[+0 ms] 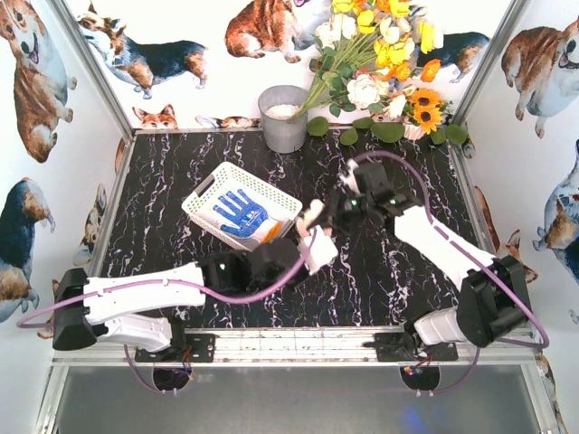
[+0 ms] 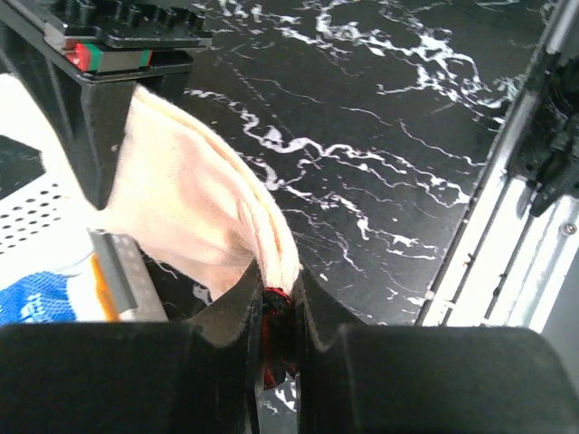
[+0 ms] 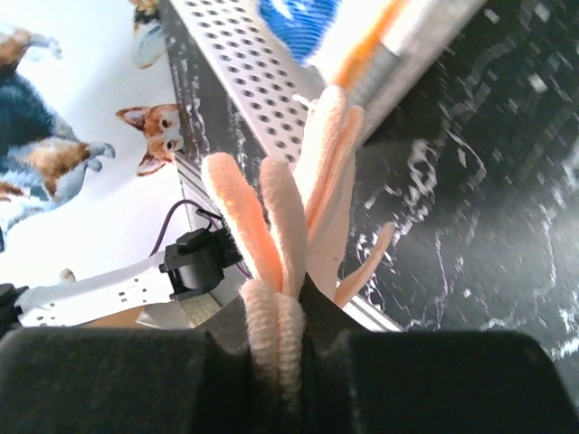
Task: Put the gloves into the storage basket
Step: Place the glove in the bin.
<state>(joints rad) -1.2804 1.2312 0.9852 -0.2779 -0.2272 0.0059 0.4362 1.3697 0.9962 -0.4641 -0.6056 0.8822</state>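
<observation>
A cream glove (image 1: 314, 231) hangs between both grippers, just right of the white storage basket (image 1: 210, 192). My left gripper (image 1: 310, 250) is shut on its cuff end, as the left wrist view (image 2: 276, 276) shows, with the glove body (image 2: 194, 194) rising from the jaws. My right gripper (image 1: 328, 220) is shut on the glove's fingers (image 3: 271, 217), pinched at the jaws (image 3: 279, 312). A blue-and-white glove (image 1: 240, 215) with an orange cuff lies in the basket, and also shows in the right wrist view (image 3: 294, 16). Other gloves are out of view.
A grey metal bucket (image 1: 284, 117) stands at the back, with a flower bunch (image 1: 380, 54) to its right. The basket's perforated wall (image 3: 240, 68) is below the right gripper and to its left. A metal rail (image 1: 298, 342) runs along the near table edge.
</observation>
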